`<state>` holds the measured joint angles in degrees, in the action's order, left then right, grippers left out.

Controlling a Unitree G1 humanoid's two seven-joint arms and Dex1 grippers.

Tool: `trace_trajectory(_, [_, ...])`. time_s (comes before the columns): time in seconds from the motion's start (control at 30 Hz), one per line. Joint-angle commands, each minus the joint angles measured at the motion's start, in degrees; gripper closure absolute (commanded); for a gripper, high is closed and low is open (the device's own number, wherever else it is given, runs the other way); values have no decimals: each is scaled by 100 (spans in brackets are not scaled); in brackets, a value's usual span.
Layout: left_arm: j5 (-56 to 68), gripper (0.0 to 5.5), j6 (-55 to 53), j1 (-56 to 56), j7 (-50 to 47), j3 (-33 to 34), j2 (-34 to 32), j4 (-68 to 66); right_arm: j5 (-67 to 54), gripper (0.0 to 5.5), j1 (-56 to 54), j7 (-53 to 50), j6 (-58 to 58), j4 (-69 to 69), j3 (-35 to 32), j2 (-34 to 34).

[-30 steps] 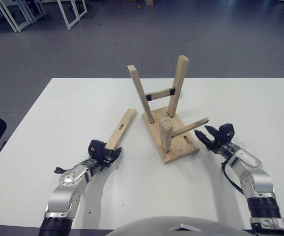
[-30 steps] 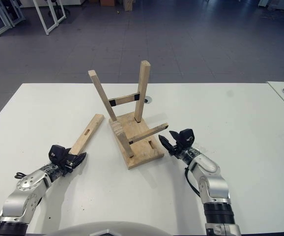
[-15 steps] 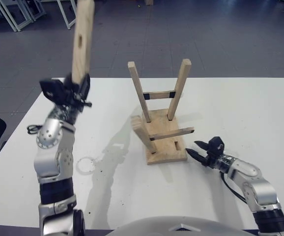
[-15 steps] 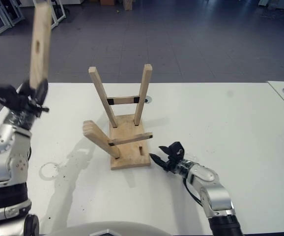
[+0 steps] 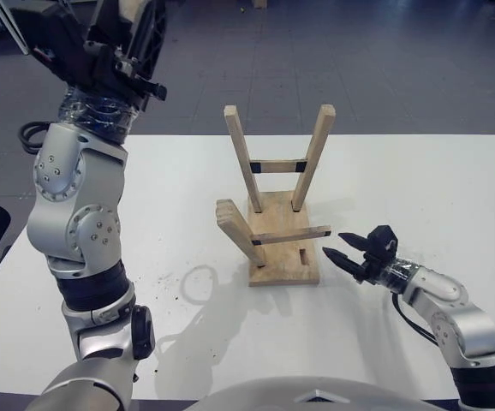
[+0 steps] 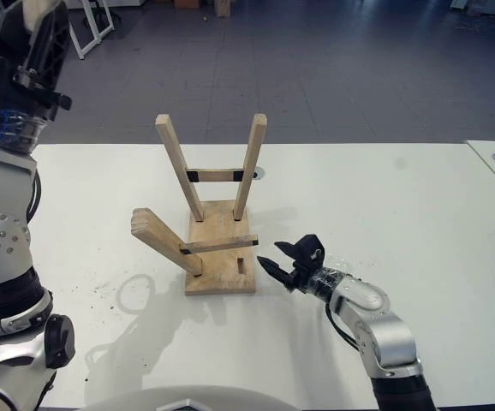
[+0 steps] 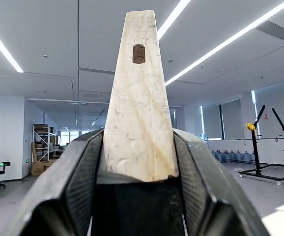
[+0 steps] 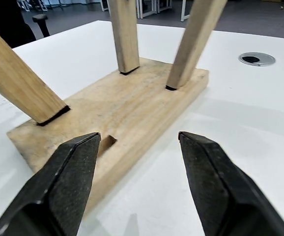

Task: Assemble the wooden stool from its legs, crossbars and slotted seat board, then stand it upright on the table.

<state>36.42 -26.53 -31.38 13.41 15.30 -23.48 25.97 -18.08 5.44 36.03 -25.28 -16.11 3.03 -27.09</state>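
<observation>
L gripper [image 7: 138, 140] clamps pale wood leg [image 7: 138, 93], slot near far end, upright betw. fingers. R gripper [image 8: 139, 138] spread, empty; upturned 3-leg stool [image 5: 283, 257] just ahead of tips, on table [image 5: 187, 171].

The white table [image 5: 419, 180] is carrying the slotted seat board [image 5: 282, 267], which is lying flat near its middle. Dark specks [image 5: 166, 278] are lying scattered on the table, left of the board.
</observation>
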Motion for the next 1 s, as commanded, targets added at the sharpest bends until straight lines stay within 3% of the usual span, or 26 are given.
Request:
trace_trajectory(0.03, [688, 345, -568, -244, 254, -392, -55, 563, 595, 257, 87, 111, 419, 576, 394, -227])
trace_trajectory(0.27, [1295, 345, -995, -669, 84, -553, -57, 889, 771, 257, -197, 312, 513, 259, 1452, 361])
trace_trajectory(0.37, [1446, 345, -1130, -817, 14, -601, -81, 937, 691, 257, -323, 236, 473, 103, 1553, 621])
trace_trajectory(0.57, [1844, 345, -1434, -641, 7, -576, -224, 1067, 53, 257, -203, 278, 83, -386, 519, 232])
trace_trajectory(0.73, [2969, 345, -1822, 157, 186, -493, -329, 1211, -2449, 257, -570, 535, -1359, -1215, -985, -92])
trace_trajectory(0.87, [3757, 345, -2010, 702, 270, -318, -476, 912, -4122, 184, -1124, 206, -2098, -1201, -1709, -184])
trace_trajectory(1.0, [4719, 345, -2262, 1300, 402, -239, -724, 789, -5452, 119, -1663, -372, -2413, -1304, -1884, -128])
